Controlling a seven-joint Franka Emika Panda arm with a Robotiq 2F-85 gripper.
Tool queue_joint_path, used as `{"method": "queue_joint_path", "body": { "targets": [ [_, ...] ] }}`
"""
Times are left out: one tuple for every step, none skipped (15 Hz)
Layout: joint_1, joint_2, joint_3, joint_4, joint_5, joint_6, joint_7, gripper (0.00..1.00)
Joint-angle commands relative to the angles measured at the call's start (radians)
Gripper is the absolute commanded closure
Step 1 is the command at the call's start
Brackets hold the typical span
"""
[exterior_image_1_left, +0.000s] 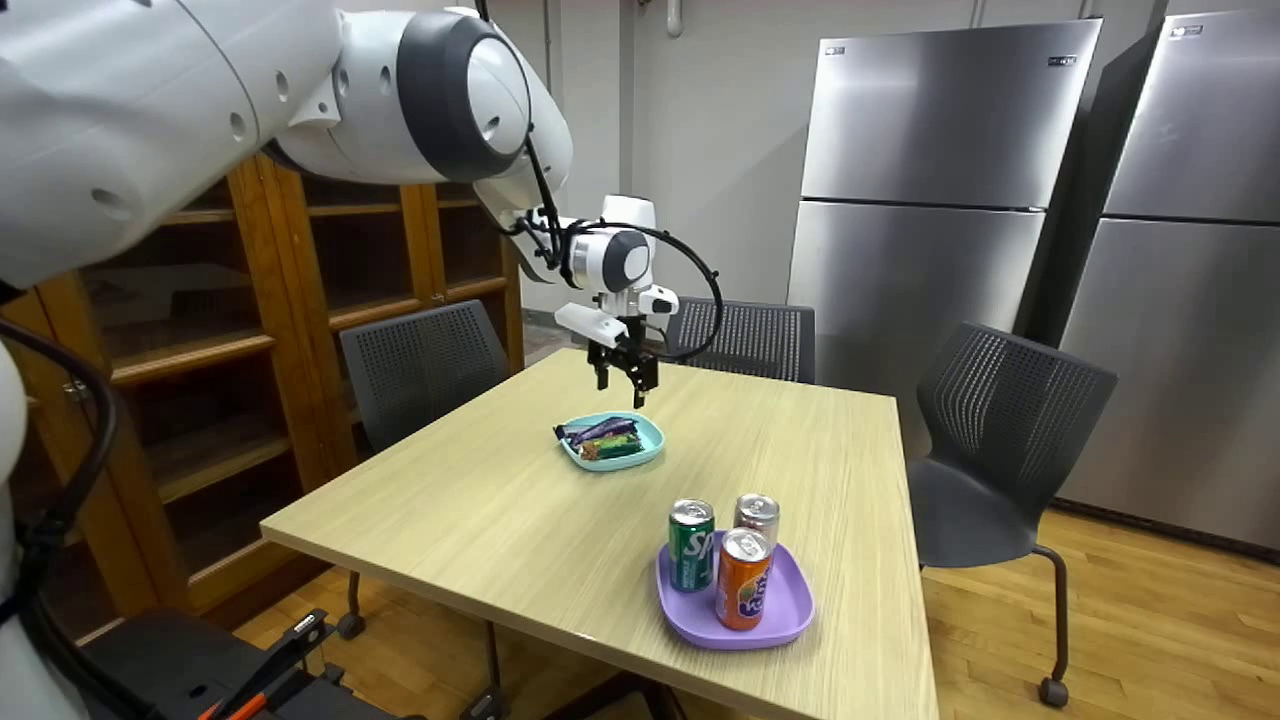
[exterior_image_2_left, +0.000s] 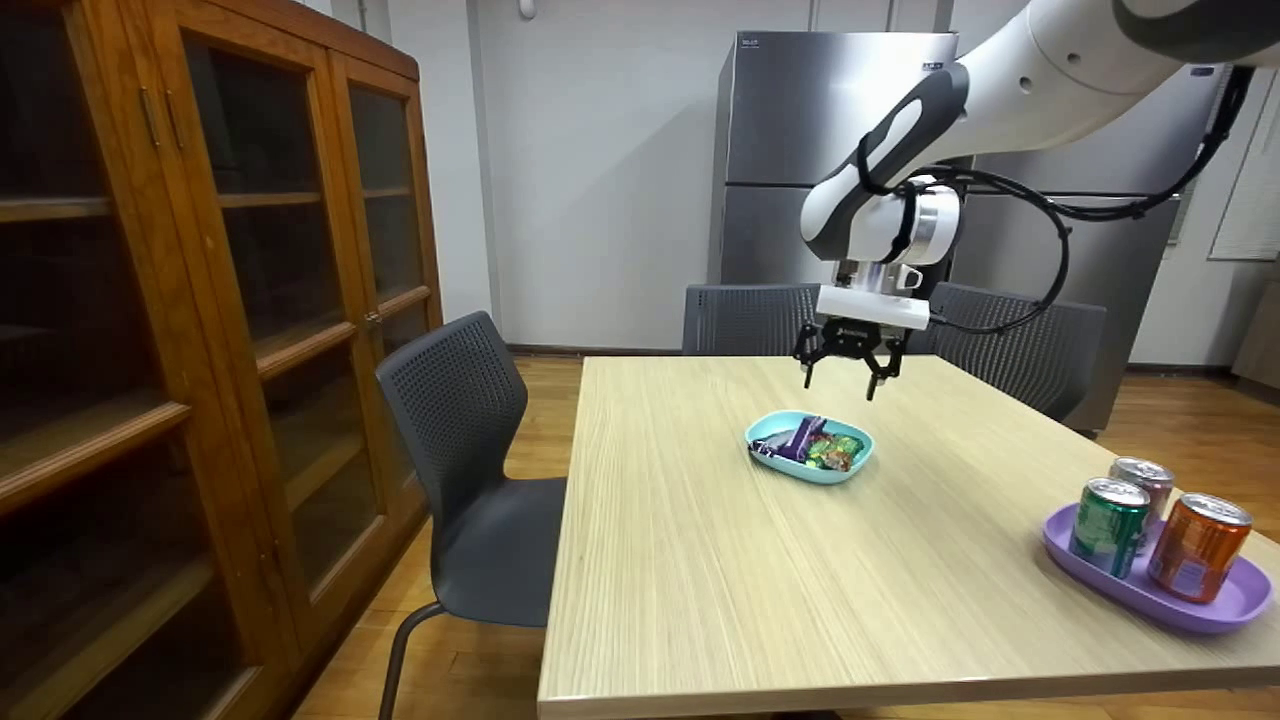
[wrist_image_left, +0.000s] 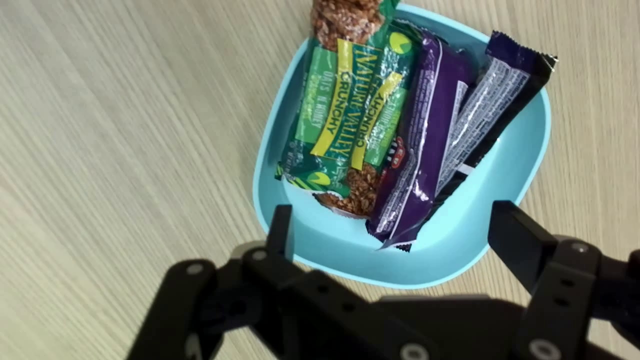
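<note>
Snack bars (wrist_image_left: 372, 120), four visible, lie in the teal tray (wrist_image_left: 465, 220), which stands on the far part of the tabletop (exterior_image_2_left: 700, 560). Two green bars (wrist_image_left: 325, 100) partly overlap; beside them lie a purple bar (wrist_image_left: 425, 135) and a black bar (wrist_image_left: 487, 112).

Pincer (exterior_image_2_left: 840, 388) status: released, jaws spread wide, nothing between them. It hangs above the tray, touching no bar.

Progress, by judgement: all four bars rest in the tray, free of the grip. At most, the seating of their ends is left: the black bar projects over the rim, and one green bar crosses it, its tip outside the wrist view.

Clearances: from where I stand, bare tabletop extends left of the teal tray and between it and the purple tray (exterior_image_1_left: 790, 605) at near right. That tray carries three upright cans (exterior_image_1_left: 744, 585); allow height there. Chairs (exterior_image_1_left: 1015, 430) flank the left, far and right edges; their backrests limit low movement outward.
</note>
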Motion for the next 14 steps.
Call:
{"method": "queue_joint_path", "body": {
  "targets": [
    [-0.017, -0.130, 0.005, -0.170, -0.020, -0.020, -0.088, 0.00],
    [-0.018, -0.153, 0.002, -0.204, -0.026, -0.016, -0.107, 0.00],
    [-0.019, -0.175, -0.001, -0.237, -0.034, -0.013, -0.124, 0.00],
    [-0.021, -0.200, -0.002, -0.275, -0.042, -0.010, -0.144, 0.00],
    [-0.021, -0.224, -0.005, -0.311, -0.051, -0.007, -0.159, 0.00],
    [-0.018, -0.248, -0.009, -0.346, -0.063, -0.002, -0.170, 0.00],
    [-0.017, -0.272, -0.013, -0.382, -0.076, 0.001, -0.183, 0.00],
    [-0.013, -0.297, -0.017, -0.420, -0.092, 0.007, -0.188, 0.00],
    [-0.013, -0.321, -0.019, -0.456, -0.105, 0.012, -0.195, 0.00],
    [-0.013, -0.347, -0.021, -0.495, -0.119, 0.018, -0.202, 0.00],
    [-0.011, -0.371, -0.023, -0.532, -0.134, 0.022, -0.203, 0.00],
    [-0.010, -0.395, -0.024, -0.567, -0.148, 0.026, -0.205, 0.00],
    [-0.010, -0.420, -0.024, -0.606, -0.163, 0.031, -0.209, 0.00],
    [-0.010, -0.444, -0.024, -0.641, -0.176, 0.035, -0.211, 0.00]
  ]
}}
